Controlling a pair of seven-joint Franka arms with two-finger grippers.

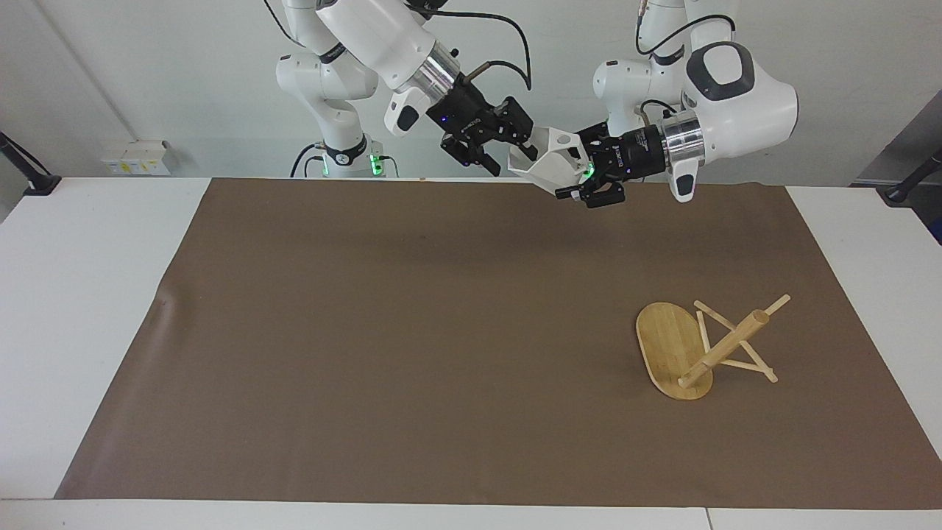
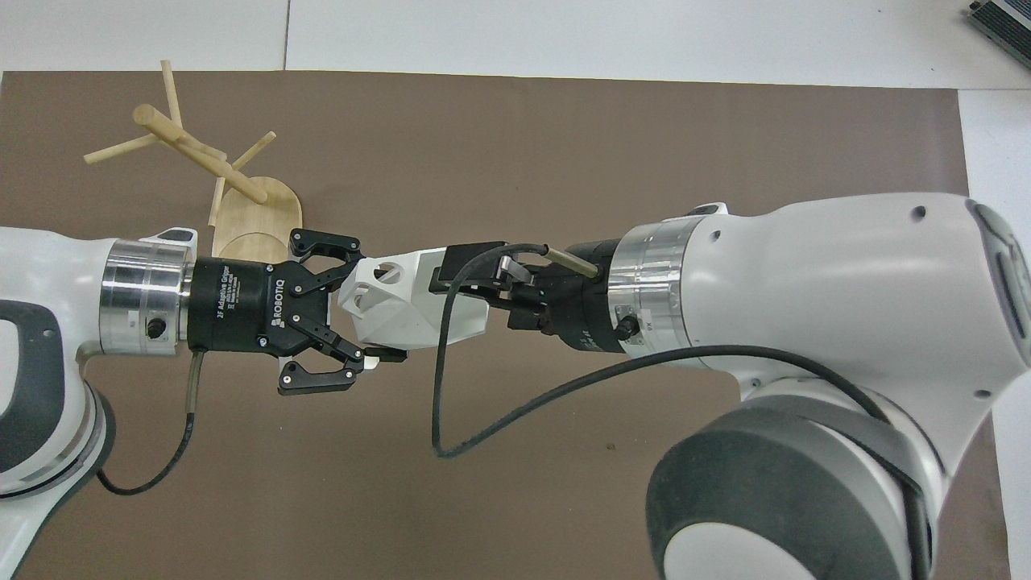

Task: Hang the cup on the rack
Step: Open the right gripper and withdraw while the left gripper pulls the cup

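Above the brown mat, the left gripper grasps the cup; the right gripper stands released beside it.

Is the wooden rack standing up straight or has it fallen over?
Standing up straight. The rack stands upright on the brown mat: its oval base lies flat, its post points straight up, and the pegs are up off the mat.

Matte white cup, light wooden rack, matt brown mat.
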